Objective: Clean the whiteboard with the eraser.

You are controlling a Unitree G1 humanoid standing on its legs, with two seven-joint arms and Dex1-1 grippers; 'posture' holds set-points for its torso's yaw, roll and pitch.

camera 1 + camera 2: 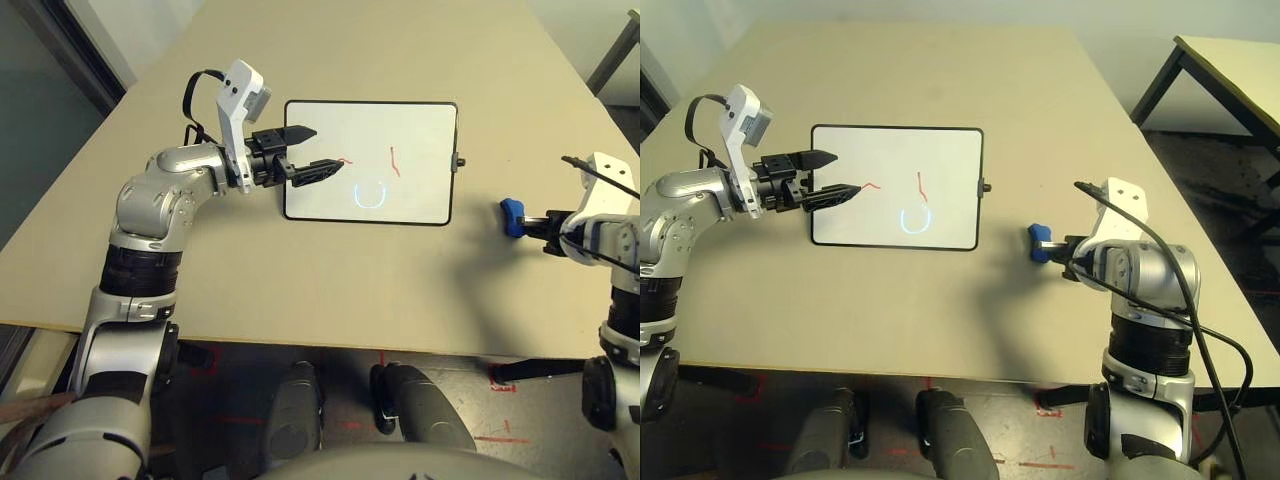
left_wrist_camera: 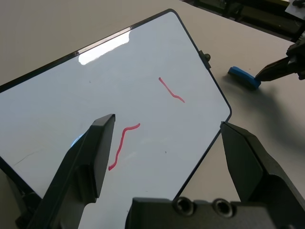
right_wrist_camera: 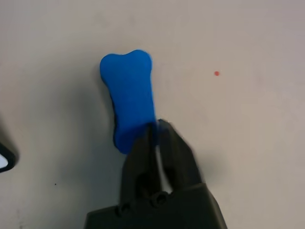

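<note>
table: a wide beige tabletop (image 1: 330,290) takes up most of the head views, with dark floor past its near edge and a second table's dark leg at about 1 o'clock in the right eye view.
whiteboard: the whiteboard (image 1: 400,130) lies flat near the table's middle, long side across, thin black frame, a small black knob on its right short side.
marks: two short red squiggles (image 2: 170,90) sit near the board's centre; a bright blue U-shaped reflection, open at the top, sits just at 6 o'clock from them.
left gripper: the left gripper (image 1: 308,152) hangs over the board's left part, at 9 o'clock from the red marks; its two black fingers are spread wide with nothing between them.
right gripper: the right gripper (image 3: 156,128) is on the table well to the board's right; its fingers are drawn almost together, tips at the eraser's near end. whether they pinch it cannot be told.
eraser: the eraser (image 3: 128,98), a small bright blue block with a pinched waist, lies on bare tabletop at 3 to 4 o'clock from the board, apart from it.
</note>
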